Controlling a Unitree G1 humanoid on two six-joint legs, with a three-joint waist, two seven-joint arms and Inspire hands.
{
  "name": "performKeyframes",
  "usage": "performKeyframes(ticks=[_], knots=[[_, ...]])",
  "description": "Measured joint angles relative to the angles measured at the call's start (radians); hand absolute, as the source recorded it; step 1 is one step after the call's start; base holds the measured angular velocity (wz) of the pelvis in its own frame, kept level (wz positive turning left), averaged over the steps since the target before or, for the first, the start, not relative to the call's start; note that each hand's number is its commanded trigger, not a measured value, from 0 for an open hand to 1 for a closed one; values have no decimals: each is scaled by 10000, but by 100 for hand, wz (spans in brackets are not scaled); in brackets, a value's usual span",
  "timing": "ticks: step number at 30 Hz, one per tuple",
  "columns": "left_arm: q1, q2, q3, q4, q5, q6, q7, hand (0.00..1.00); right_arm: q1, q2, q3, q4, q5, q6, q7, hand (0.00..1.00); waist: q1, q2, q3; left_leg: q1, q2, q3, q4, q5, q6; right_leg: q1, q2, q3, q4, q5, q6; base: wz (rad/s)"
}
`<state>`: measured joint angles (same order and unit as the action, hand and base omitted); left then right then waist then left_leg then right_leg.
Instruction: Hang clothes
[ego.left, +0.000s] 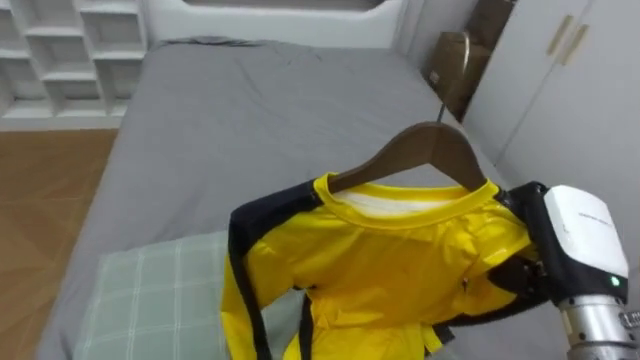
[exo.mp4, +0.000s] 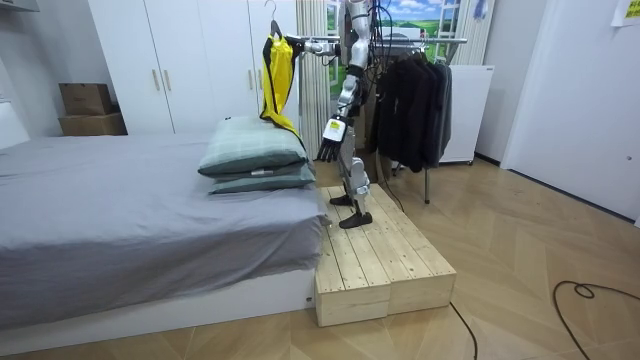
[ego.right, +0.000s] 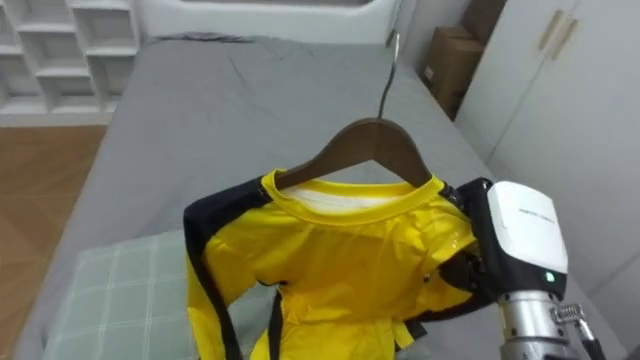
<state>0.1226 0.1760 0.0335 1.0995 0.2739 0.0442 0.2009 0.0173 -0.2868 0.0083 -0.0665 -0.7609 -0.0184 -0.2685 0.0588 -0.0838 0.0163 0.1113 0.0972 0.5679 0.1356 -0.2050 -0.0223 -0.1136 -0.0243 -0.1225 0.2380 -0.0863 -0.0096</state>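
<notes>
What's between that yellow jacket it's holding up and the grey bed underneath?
Two green checked pillows, stacked on the grey bed, lie below the yellow jacket. The room view shows both; the eye views show the top one.

No legible text anywhere

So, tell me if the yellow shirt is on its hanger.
On: the yellow shirt has its collar round the wooden hanger, whose arms run inside it.
</notes>
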Motion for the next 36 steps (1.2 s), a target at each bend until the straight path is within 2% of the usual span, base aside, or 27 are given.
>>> performKeyframes(ticks=[1, 3, 4, 9, 11, 13, 14, 15, 16, 17, 18, 19, 20, 21, 22, 23, 24, 25, 26, 27, 29, 30, 33, 36], knots=[[-2, -3, -8, 15, -60, 10, 67, 0, -18, 20, 37, 0, 0, 0, 0, 100, 3, 18, 5, 63, 24, 161, 0, -32, -25, -17, 10, -214, 1, 28, -45, -90], [-18, 25, -139, 10, -264, 68, 297, 0, 23, 99, 121, 0, 145, 18, 1, 100, -26, 71, 17, 305, 120, 756, 7, -142, -132, -34, 9, -935, 3, 118, -193, -77], [-49, 24, -178, 9, -271, 120, 327, 0, 36, 117, 123, 0, 161, 35, 4, 100, -38, 79, 19, 352, 133, 889, 5, -166, -152, -46, 20, -1024, 7, 127, -215, -60], [-289, -52, -273, 20, -271, 206, 320, 0, 37, 137, 116, 0, 171, 79, 333, 100, -452, 133, 12, 661, 213, 1561, 32, -304, -300, -75, 216, -971, 19, 144, -314, -41], [-282, -33, -305, 18, -401, 236, 320, 0, 33, 155, 122, -9, 188, 56, 479, 100, -577, 164, 7, 751, 377, 1932, 382, -473, -404, -83, 327, -968, 86, 87, -461, -56], [-268, -13, -412, 34, -460, 434, 311, 0, 43, 203, 176, -8, 182, 114, 643, 100, -617, 154, 3, 741, 581, 2036, 1051, -631, -446, -96, 335, -1068, 340, -85, -601, -47], [-247, 0, -408, 57, -454, 579, 299, 0, 54, 297, 217, -8, 183, 125, 745, 100, -651, 116, 4, 675, 764, 1998, 1809, -664, -452, -105, 302, -1066, 526, -249, -670, -47], [-258, 3, -409, 202, -460, 656, 291, 0, 47, 351, 276, -8, 190, 129, 804, 100, -683, 94, -2, 447, 980, 1781, 2875, -665, -449, -126, 285, -860, 724, -441, -727, -46], [-240, 9, -385, 237, -482, 675, 298, 0, 30, 346, 322, -8, 191, 128, 814, 100, -672, 110, 2, 297, 1115, 1550, 3489, -663, -445, -137, 292, -666, 857, -545, -738, -64], [-187, 9, -356, 234, -681, 678, 313, 0, 19, 293, 433, -7, 254, 155, 830, 100, -566, 302, -6, -24, 1415, 884, 4606, -636, -408, -141, 468, -140, 1048, -694, -802, -87], [-140, -16, -344, 235, -894, 710, 331, 0, 22, 320, 613, -4, 272, 235, 853, 100, -488, 444, -16, -430, 1500, 76, 5519, -468, -203, -80, 612, 306, 1276, -784, -872, -97], [-93, -25, -357, 238, -934, 766, 341, 0, 35, 344, 723, 7, 273, 247, 862, 100, -482, 469, -17, -587, 1435, -411, 5723, -515, -102, -73, 645, 517, 1372, -845, -888, -107], [0, -38, -379, 310, -1011, 886, 346, 0, 54, 343, 917, 67, 273, 315, 892, 100, -424, 440, 0, -859, 995, -1461, 5512, -786, -17, -87, 685, 1003, 1459, -865, -907, -129], [58, -64, -378, 383, -1012, 1048, 345, 0, 52, 375, 928, 125, 272, 364, 947, 100, -187, 404, 21, -1177, 568, -2345, 5013, -902, -65, -116, 802, 1624, 1403, -838, -856, -141], [116, -85, -374, 384, -1011, 1120, 347, 0, 41, 382, 942, 141, 268, 400, 957, 100, -35, 446, -4, -1310, 349, -2756, 4647, -895, -76, -145, 897, 1985, 1392, -785, -804, -180], [302, -153, -356, 382, -1014, 1267, 389, 0, -68, 376, 1049, 292, 283, 415, 956, 100, 244, 397, 15, -1455, -39, -3598, 3682, -876, -102, -215, 1121, 2788, 1390, -665, -756, -186], [496, -195, -363, 396, -1018, 1427, 466, 0, -216, 357, 1225, 453, 360, 415, 951, 100, 277, 457, -8, -1602, -155, -4286, 2868, -812, -161, -293, 1336, 3341, 1381, -530, -729, -182], [556, -211, -363, 415, -1019, 1500, 476, 0, -223, 328, 1287, 482, 452, 416, 951, 100, 271, 467, -14, -1701, -187, -4610, 2536, -763, -151, -362, 1449, 3580, 1387, -495, -702, -152], [638, -252, -365, 449, -1019, 1623, 499, 0, -230, 269, 1360, 515, 528, 428, 951, 100, 285, 503, -19, -1887, -223, -5114, 2030, -648, -215, -467, 1698, 4090, 1399, -424, -631, -146], [654, -295, -381, 623, -1037, 1734, 502, 0, -315, 251, 1471, 538, 534, 463, 963, 100, 306, 526, -30, -1944, -260, -5224, 1985, -413, -254, -589, 1943, 4529, 1442, -347, -511, -143], [643, -280, -367, 745, -1070, 1903, 505, 0, -428, 401, 1543, 541, 587, 462, 965, 100, 109, 469, -48, -2060, -247, -5123, 2006, -174, -181, -812, 2022, 4695, 1378, -143, -350, -96], [637, -307, -375, 745, -1068, 1958, 506, 0, -447, 458, 1501, 595, 601, 467, 930, 100, -143, 466, -40, -2126, -260, -4967, 2049, -4, -246, -844, 2022, 4698, 1285, -48, -271, -46], [584, -347, -361, 742, -1055, 1996, 507, 0, -443, 537, 1474, 519, 502, 606, 908, 100, -409, 423, -60, -2206, -245, -4480, 2034, -13, -195, -1014, 2028, 5062, 1170, 47, -110, -32], [565, -349, -375, 742, -1068, 1998, 507, 0, -470, 586, 1413, 511, 490, 685, 917, 100, -437, 436, -53, -2206, -202, -4099, 1993, -8, -134, -1085, 2061, 5302, 857, 245, 50, -42]])
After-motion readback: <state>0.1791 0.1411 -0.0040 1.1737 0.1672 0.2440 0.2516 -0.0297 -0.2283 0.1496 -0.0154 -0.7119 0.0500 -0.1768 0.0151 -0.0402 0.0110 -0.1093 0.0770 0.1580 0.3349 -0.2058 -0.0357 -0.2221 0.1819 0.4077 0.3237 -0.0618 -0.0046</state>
